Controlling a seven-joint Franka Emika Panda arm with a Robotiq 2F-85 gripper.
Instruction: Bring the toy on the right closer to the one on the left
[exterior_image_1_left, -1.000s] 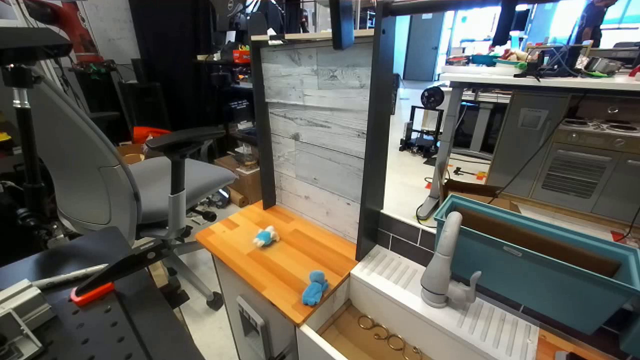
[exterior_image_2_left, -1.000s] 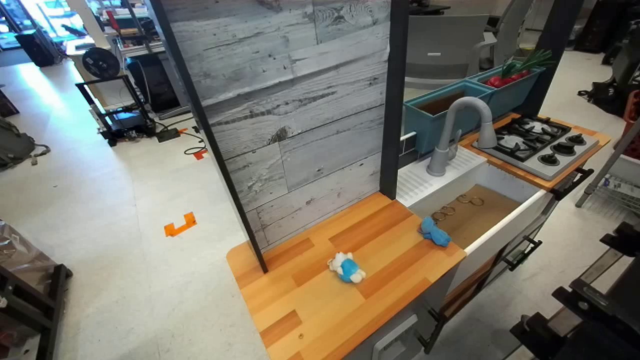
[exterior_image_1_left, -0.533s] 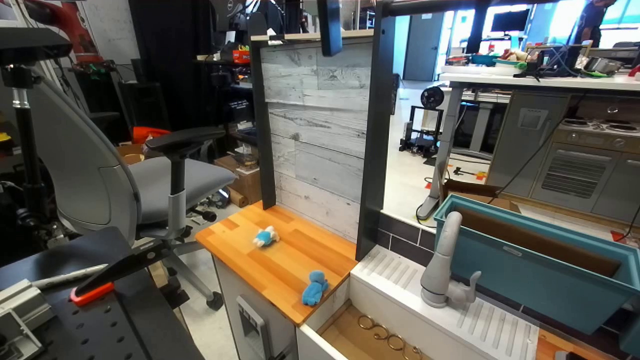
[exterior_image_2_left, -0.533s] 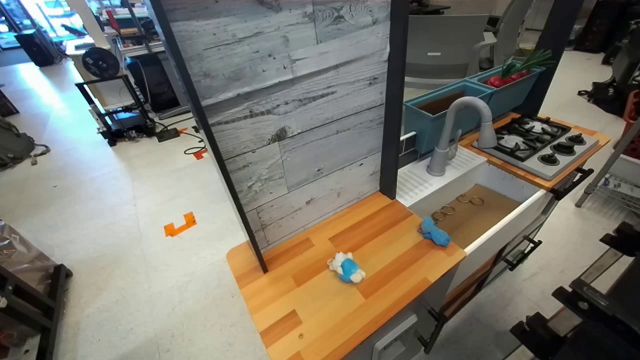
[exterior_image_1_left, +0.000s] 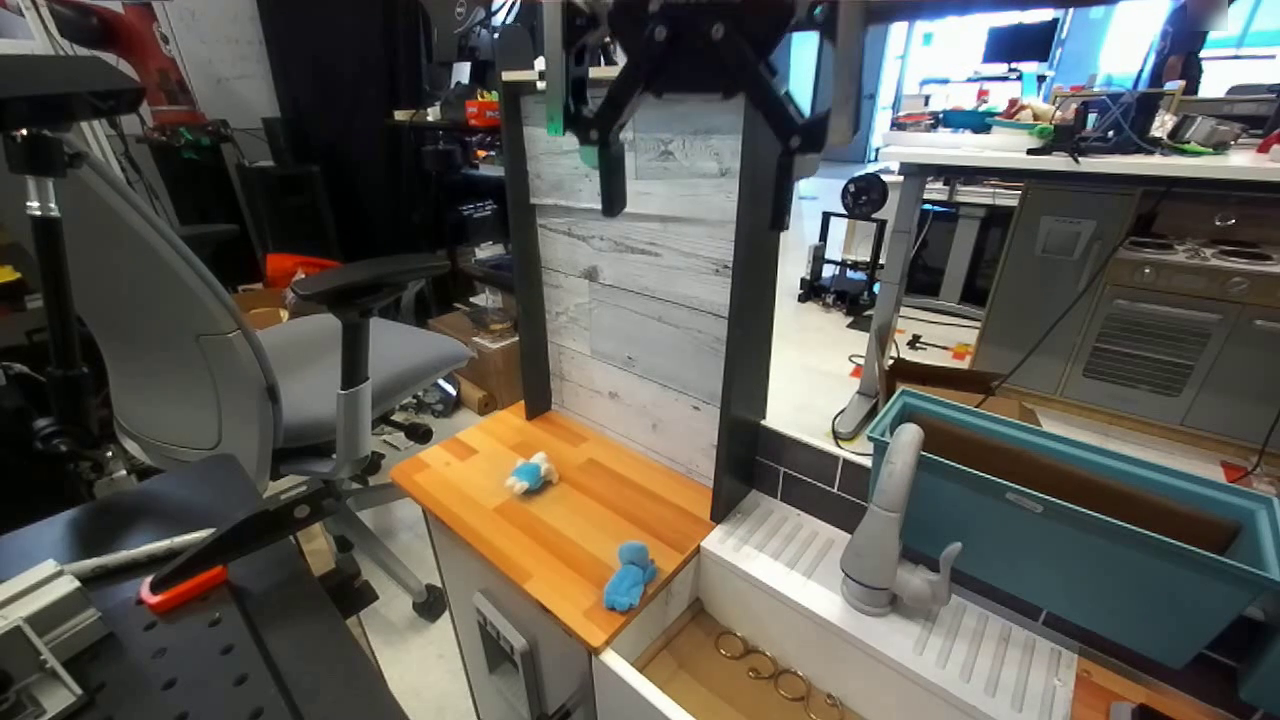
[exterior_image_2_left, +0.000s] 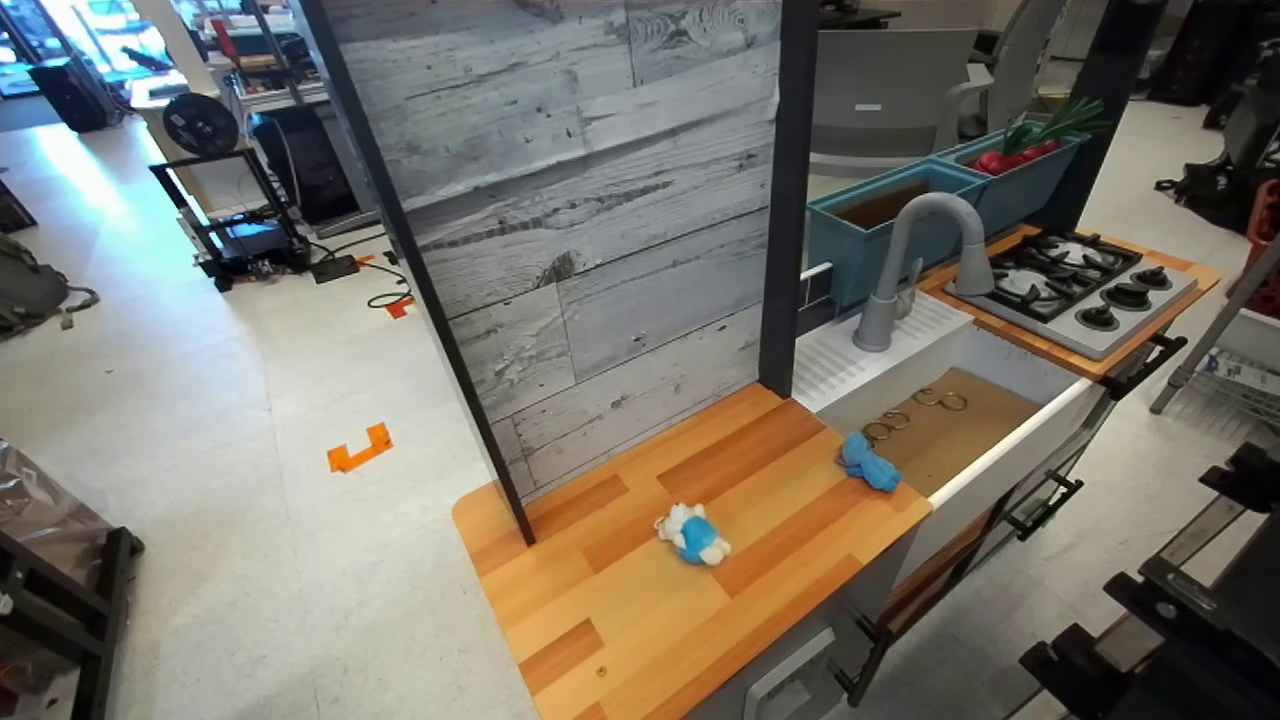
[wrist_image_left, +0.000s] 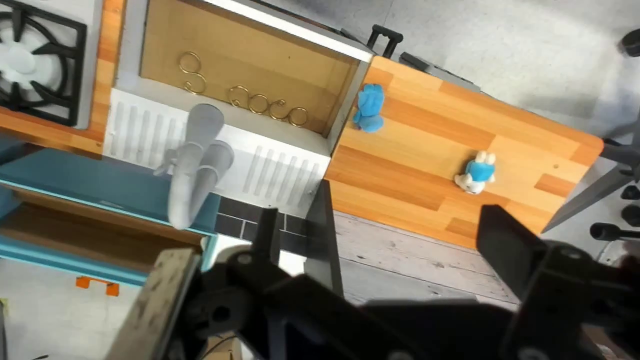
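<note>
A plain blue plush toy (exterior_image_1_left: 630, 577) lies at the sink-side end of the wooden counter (exterior_image_1_left: 455, 467). It also shows in an exterior view (exterior_image_2_left: 868, 464) and in the wrist view (wrist_image_left: 370, 107). A white plush toy with a blue body (exterior_image_1_left: 532, 474) lies apart from it, farther from the sink; it also shows in an exterior view (exterior_image_2_left: 693, 536) and in the wrist view (wrist_image_left: 480, 172). My gripper (exterior_image_1_left: 697, 200) is open and empty, high above the counter near the top of the panel. In the wrist view its fingers (wrist_image_left: 377, 225) are wide apart, touching neither toy.
A grey wood-pattern panel (exterior_image_1_left: 630, 250) with dark posts stands along the counter's back edge. A white sink (exterior_image_2_left: 960, 350) with gold rings and a grey faucet (exterior_image_1_left: 885, 520) adjoins the counter. Teal planters (exterior_image_1_left: 1060, 530) stand behind the sink. A stove (exterior_image_2_left: 1080, 295) lies beyond it.
In an exterior view my gripper has come down from the top edge and leftward, so its open fingers now show fully. Both toys have stayed in place.
</note>
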